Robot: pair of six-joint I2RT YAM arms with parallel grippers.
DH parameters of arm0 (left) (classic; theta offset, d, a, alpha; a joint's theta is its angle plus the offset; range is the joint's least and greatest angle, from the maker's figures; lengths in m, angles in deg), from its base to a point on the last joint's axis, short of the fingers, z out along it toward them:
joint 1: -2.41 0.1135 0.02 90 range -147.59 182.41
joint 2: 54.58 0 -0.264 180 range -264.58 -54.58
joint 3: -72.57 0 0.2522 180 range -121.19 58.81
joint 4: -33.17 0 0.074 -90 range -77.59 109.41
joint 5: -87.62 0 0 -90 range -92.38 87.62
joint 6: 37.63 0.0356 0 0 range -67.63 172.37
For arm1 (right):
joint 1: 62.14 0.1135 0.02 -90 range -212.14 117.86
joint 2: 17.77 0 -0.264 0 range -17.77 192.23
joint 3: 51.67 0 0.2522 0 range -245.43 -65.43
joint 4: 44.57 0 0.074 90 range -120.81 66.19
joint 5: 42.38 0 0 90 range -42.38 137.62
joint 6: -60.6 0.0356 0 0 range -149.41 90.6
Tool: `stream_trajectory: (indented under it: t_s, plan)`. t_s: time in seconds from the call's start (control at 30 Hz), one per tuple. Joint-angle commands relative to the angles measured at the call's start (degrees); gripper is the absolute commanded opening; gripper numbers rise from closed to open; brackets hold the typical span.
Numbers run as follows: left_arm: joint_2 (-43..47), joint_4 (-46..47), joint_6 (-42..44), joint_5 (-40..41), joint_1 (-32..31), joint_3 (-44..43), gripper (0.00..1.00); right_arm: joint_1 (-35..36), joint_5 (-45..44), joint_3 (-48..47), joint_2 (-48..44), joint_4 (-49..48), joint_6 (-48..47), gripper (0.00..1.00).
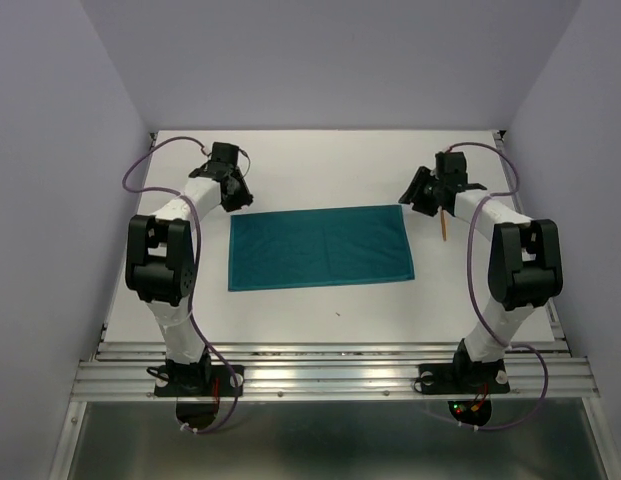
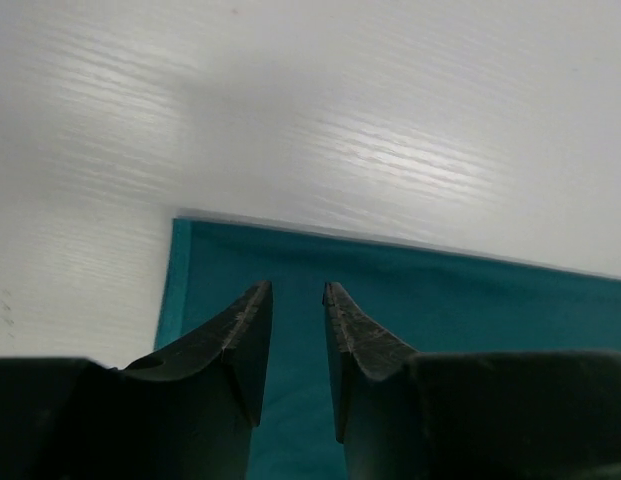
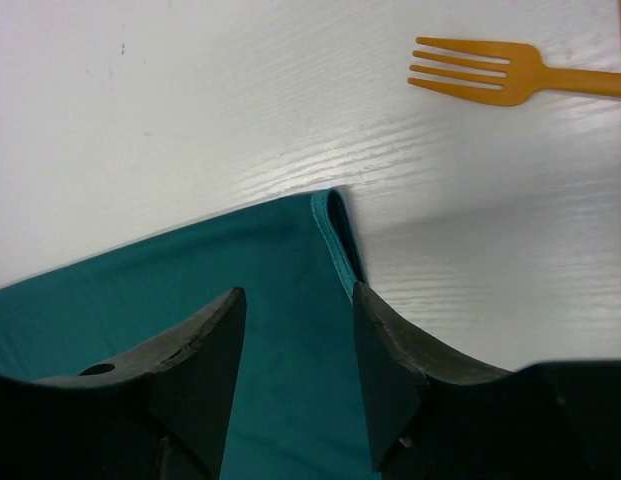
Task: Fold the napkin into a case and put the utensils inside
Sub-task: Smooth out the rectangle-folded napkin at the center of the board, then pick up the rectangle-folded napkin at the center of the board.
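My left gripper (image 2: 297, 300) spread, empty, over napkin (image 1: 320, 247) corner; right gripper (image 3: 295, 300) spread, empty, at other far corner; fork (image 3: 480, 72) near.

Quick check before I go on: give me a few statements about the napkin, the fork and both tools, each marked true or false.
1. The napkin lies flat on the table as a rectangle. True.
2. The right tool is shut on the napkin's corner. False: its jaws stand apart at that corner and grip nothing.
3. The fork is tucked inside the napkin. False: it lies on the bare table beside the napkin, apart from it.
4. The left tool holds nothing. True: its jaws are apart over the napkin's other end.
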Motion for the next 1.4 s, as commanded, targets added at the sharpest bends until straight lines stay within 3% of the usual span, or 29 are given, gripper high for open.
stream_trajectory:
  t_s: [0.0, 0.4, 0.83, 1.03, 1.2, 1.37]
  plan:
    - [5.2, -1.9, 2.1, 1.3, -4.0, 0.9, 0.39, -0.3, -3.6, 2.4, -2.5, 6.0, -4.5, 0.53]
    - [11.0, -3.6, 0.3, 1.3, -3.1, 9.0, 0.42, 3.8, -5.0, 9.0, -5.4, 10.3, -8.6, 0.55]
    - [11.7, -3.3, 0.1, -3.4, 5.0, 14.2, 0.43, 7.8, -6.8, 8.2, -2.8, 11.2, -8.9, 0.5]
    - [12.5, -3.1, 0.7, -3.6, 7.6, 16.7, 0.56, 7.8, -7.7, 8.7, -2.9, 11.2, -8.7, 0.46]
    - [11.8, -3.3, 1.3, -3.3, 8.0, 18.2, 0.75, 7.8, -7.7, 9.6, -2.6, 10.2, -8.2, 0.46]
    - [11.3, -2.0, 1.9, -4.8, 8.0, 21.3, 0.74, 7.8, -7.4, 10.3, -3.0, 9.7, -7.7, 0.46]
